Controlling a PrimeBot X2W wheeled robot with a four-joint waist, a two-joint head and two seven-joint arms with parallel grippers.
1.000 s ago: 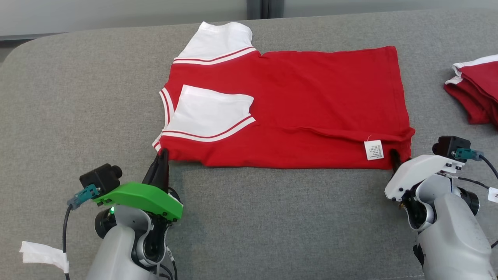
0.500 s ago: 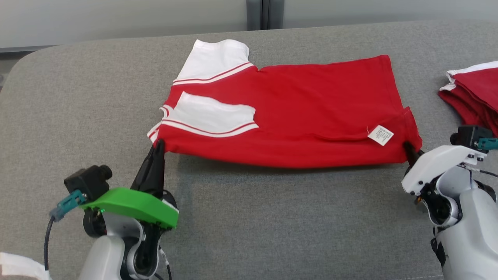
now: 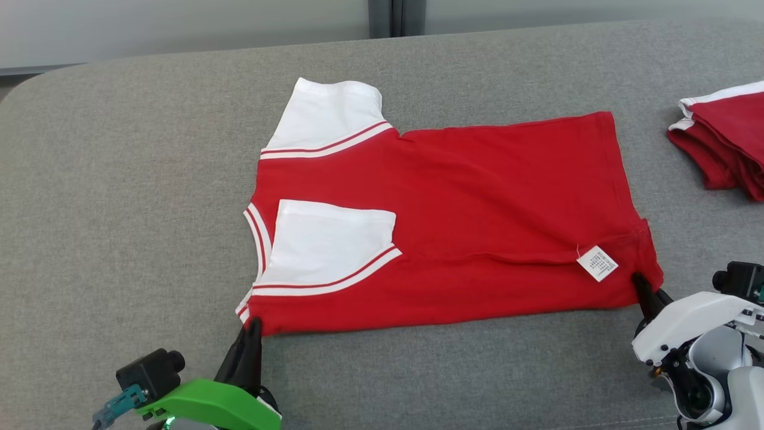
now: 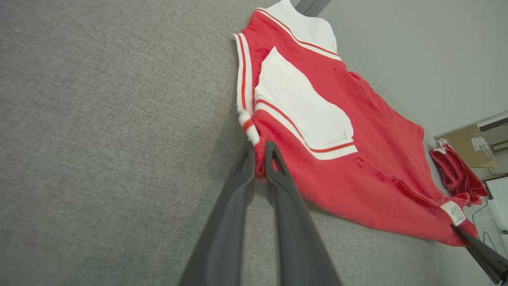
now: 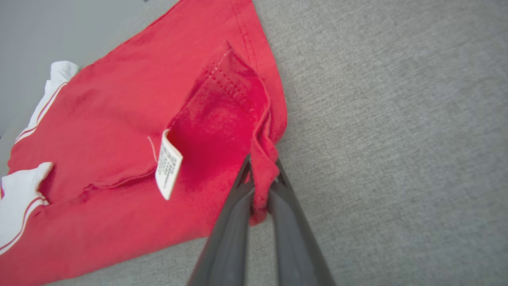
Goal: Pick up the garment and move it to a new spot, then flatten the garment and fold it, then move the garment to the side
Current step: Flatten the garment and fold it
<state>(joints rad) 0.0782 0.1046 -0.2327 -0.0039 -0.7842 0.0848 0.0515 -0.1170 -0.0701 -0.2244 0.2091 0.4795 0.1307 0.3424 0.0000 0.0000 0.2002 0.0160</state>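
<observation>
a: what changed?
b: the right gripper (image 3: 637, 279) clamped onto the hem corner of the garment (image 3: 477, 197); the left gripper (image 3: 253, 325) stayed clenched on its shoulder corner. the garment lay on the grey surface (image 3: 119, 179), dragged nearer the robot.
a: meaning?
b: probably the repositioning was underway; folding remained.

Folded stack (image 3: 725, 143) partly off-frame.
</observation>
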